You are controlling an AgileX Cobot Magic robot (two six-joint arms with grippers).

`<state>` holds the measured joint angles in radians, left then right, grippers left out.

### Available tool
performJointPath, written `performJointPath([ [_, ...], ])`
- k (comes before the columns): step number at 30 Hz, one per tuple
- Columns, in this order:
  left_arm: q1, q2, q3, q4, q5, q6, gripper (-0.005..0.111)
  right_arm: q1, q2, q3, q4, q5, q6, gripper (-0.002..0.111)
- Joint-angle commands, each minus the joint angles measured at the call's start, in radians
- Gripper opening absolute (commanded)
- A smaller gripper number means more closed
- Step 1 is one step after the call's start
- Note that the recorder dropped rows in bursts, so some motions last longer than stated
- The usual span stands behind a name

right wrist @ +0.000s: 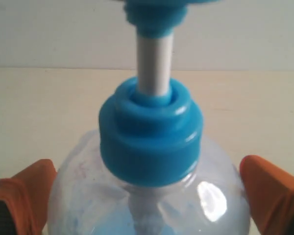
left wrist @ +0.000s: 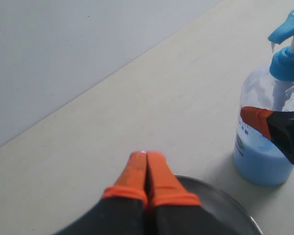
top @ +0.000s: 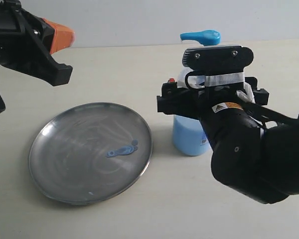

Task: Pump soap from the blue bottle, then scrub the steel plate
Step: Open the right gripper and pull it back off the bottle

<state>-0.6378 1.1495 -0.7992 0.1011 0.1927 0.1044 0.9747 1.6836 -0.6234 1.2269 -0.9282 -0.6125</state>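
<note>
The steel plate [top: 65,154] lies at the front left, with a smear of light blue soap [top: 122,149] near its middle; the left wrist view catches its rim [left wrist: 220,208]. Right of it stands the blue bottle [top: 189,139], pump head [top: 202,36] raised and its nozzle pointing toward the plate's side. My right gripper [right wrist: 147,196] is shut on the bottle's shoulder [right wrist: 152,142], an orange finger [right wrist: 269,191] pressed on each side. High above the plate's far left side hangs my left gripper [left wrist: 146,156], shut and holding nothing. The bottle [left wrist: 264,152] also shows in that view.
A small blue drop [top: 91,193] sits near the plate's front rim. The pale tabletop [top: 154,214] runs back to a white wall [top: 139,20]. My bulky right arm [top: 259,154] fills the front right and hides much of the bottle.
</note>
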Motion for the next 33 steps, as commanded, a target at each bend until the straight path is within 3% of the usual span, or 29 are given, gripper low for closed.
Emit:
performJointPath([
  [1,0.0,-0.007,0.001,-0.007,-0.003,-0.008,0.0,-0.003,-0.044,-0.001,0.009,0.071,-0.042,0.097],
  [33,0.0,0.015,0.004,-0.007,0.029,-0.008,0.0,-0.003,-0.184,-0.001,0.476,0.382,-0.545,0.097],
])
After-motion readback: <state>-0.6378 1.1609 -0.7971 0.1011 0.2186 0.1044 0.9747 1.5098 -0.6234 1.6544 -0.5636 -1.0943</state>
